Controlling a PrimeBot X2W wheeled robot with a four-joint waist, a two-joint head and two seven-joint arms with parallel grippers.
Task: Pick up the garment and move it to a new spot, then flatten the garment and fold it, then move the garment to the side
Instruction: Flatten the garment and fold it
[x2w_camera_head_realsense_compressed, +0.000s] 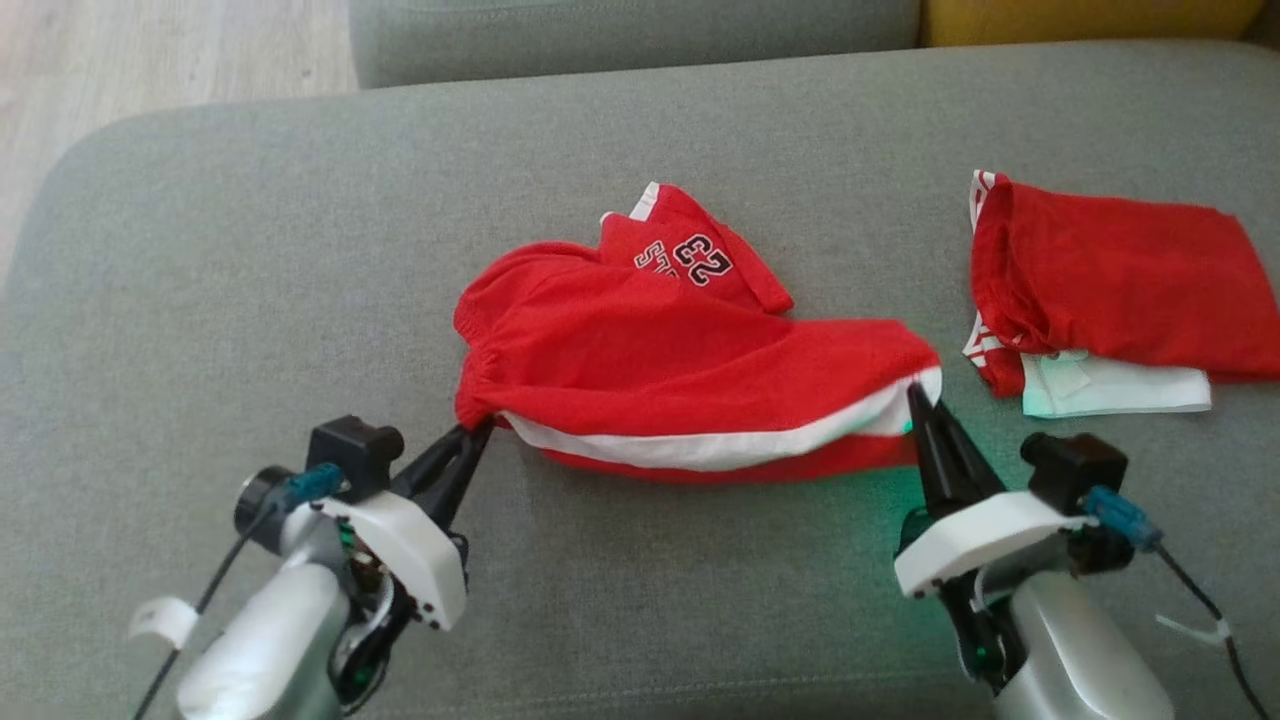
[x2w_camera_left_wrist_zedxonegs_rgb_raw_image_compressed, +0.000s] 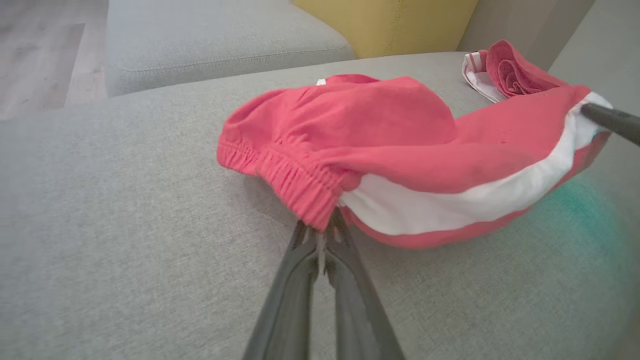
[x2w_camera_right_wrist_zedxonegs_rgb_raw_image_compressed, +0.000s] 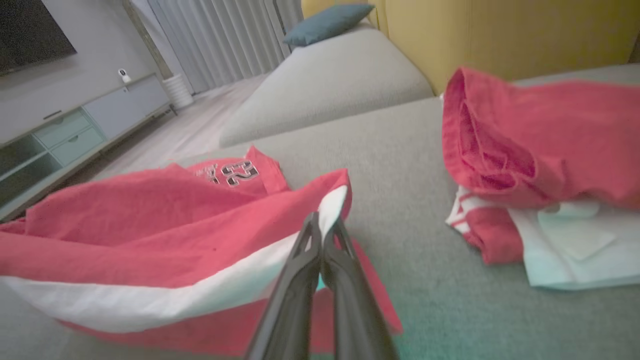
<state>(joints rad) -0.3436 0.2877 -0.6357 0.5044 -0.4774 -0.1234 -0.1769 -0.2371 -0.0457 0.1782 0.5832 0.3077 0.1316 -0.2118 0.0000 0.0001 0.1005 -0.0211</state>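
Currently, left pincer (x2w_camera_head_realsense_compressed: 478, 432) clamping tight on elastic waistband (x2w_camera_left_wrist_zedxonegs_rgb_raw_image_compressed: 295, 182) of red garment (x2w_camera_head_realsense_compressed: 680, 350), right pincer (x2w_camera_head_realsense_compressed: 916, 398) gripping its white-striped hem (x2w_camera_right_wrist_zedxonegs_rgb_raw_image_compressed: 332, 205), jaws fully closed, garment sagging btwn both tips, grey sofa (x2w_camera_head_realsense_compressed: 250, 250) beneath.

The red shorts (x2w_camera_head_realsense_compressed: 650, 340) lie bunched in the middle of the frame, stretched sideways. A white stripe runs along the lower edge. A leg with black-and-white print flips up at the top.
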